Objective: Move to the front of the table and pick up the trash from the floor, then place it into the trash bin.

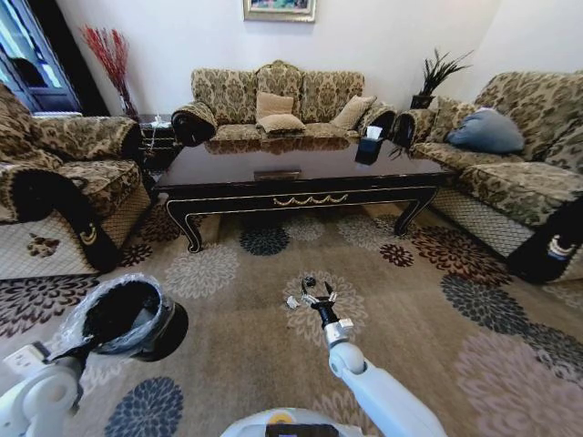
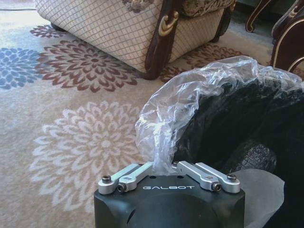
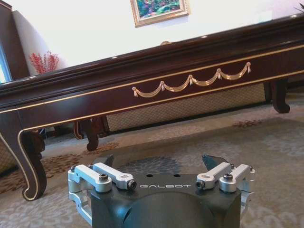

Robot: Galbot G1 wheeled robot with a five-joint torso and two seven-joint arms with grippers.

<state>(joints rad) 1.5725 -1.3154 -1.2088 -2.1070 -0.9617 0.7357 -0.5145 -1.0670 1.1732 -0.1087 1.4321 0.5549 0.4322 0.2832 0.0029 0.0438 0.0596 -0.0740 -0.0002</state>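
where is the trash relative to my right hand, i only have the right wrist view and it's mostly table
Observer: In the head view, a small white scrap lies on the carpet, just to the robot's left of the right hand. That hand is open and low over the floor.
Operator: ok and where's the bin
Observer: The trash bin is on the robot's left, tilted. The left hand is pinched shut on its plastic-lined rim.
Operator: anything on the table top
Observer: A black tissue box stands on the coffee table, toward its far right end.
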